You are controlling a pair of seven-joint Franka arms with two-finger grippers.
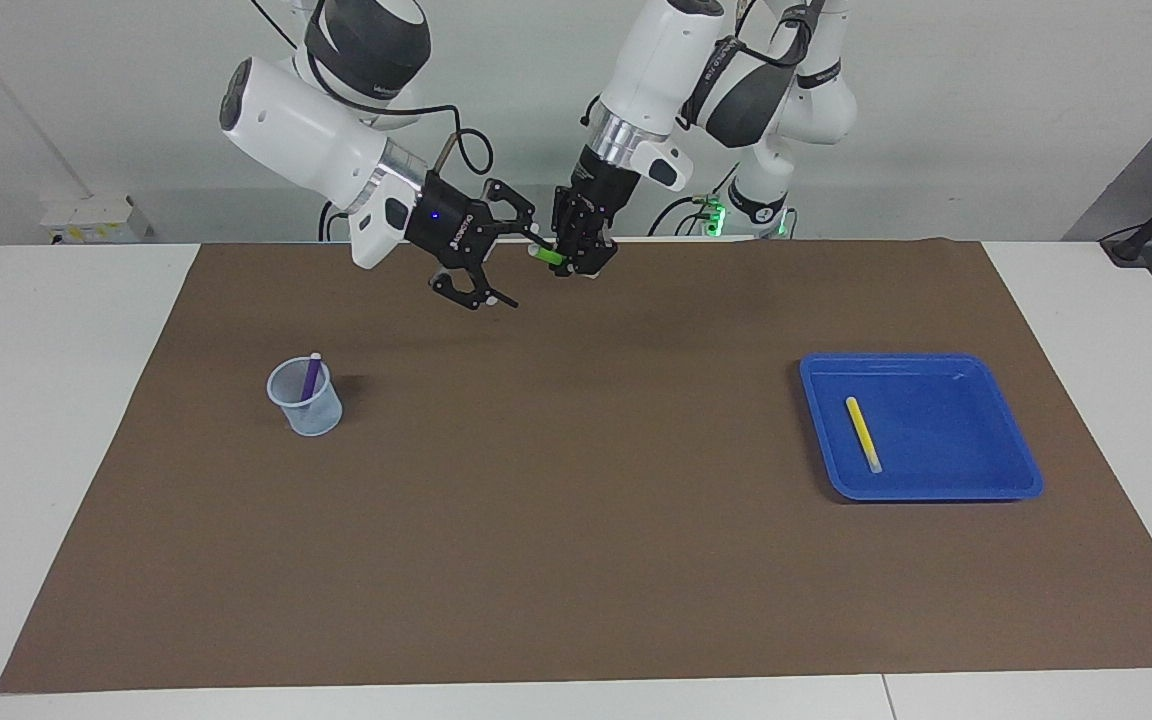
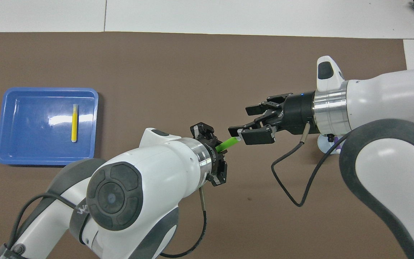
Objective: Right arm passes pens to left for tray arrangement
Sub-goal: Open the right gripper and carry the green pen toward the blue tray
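Glossy blue plastic tray (image 1: 1006, 455) on a matt brown mat (image 1: 576, 560); translucent plastic cup (image 1: 308, 405).

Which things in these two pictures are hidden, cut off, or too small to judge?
- Cup, overhead view: the right arm covers most of it; only a bit of its base shows.
- Purple pen, overhead view: only a short piece shows under the same arm.
- Green pen, both views: the left gripper hides the gripped end.
- Yellow pen in the tray, facing view: any print is too small.
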